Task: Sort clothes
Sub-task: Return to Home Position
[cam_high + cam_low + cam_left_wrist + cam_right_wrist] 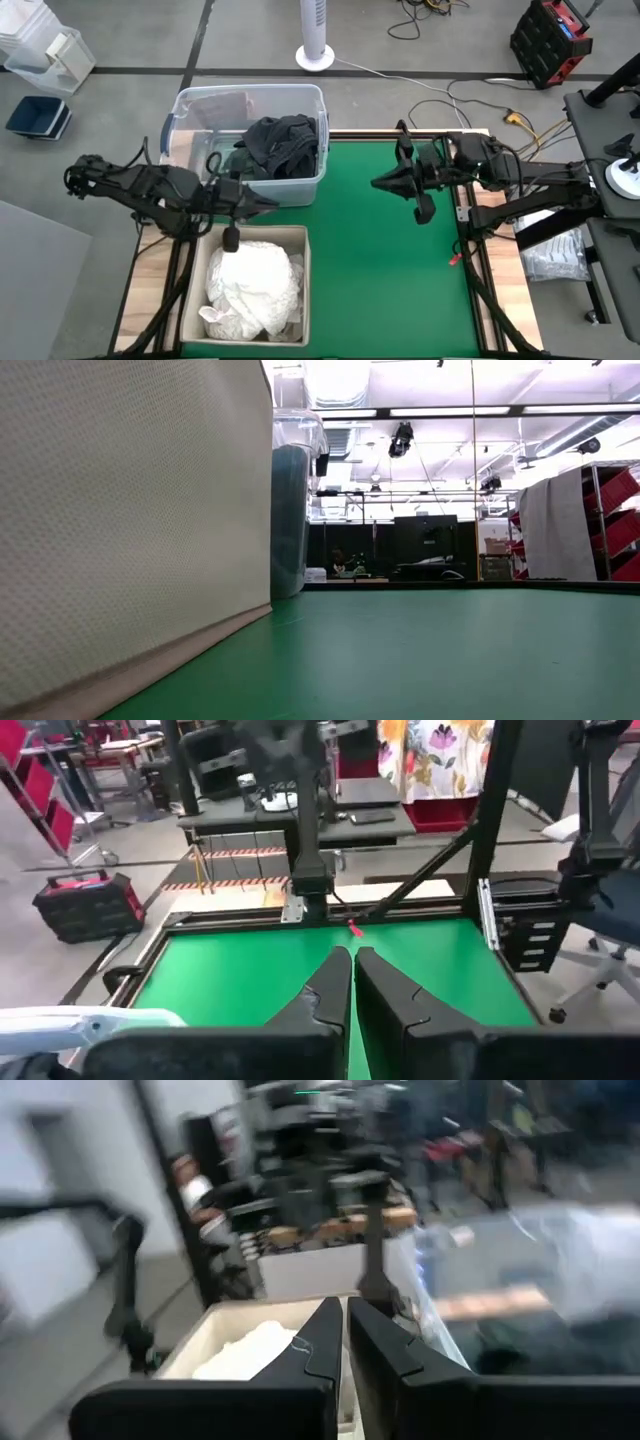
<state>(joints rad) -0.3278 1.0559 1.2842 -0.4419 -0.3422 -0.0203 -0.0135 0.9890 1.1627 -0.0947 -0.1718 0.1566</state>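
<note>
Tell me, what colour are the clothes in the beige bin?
The clothes are white; the high view shows them best.

The table (505,320) is pale wood under a smooth matt green mat (380,250). The bin (130,520) is beige woven cloth, finely dimpled; the tub (200,115) beside the bin is clear glossy plastic. The white clothes (255,285) and dark clothes (283,143) are soft, crumpled cloth.

Premises: an open robotics lab or workshop. My green-matted table (390,270) stands on bare grey concrete floor (100,110). Tower fan (316,35) at 12 o'clock; loose cables (430,15) at 1 o'clock; red-and-black tool case (552,40) at 2 o'clock. Ceiling strip lights (450,411), red shelving racks (622,530) and workbenches (285,820) noted beyond.
</note>
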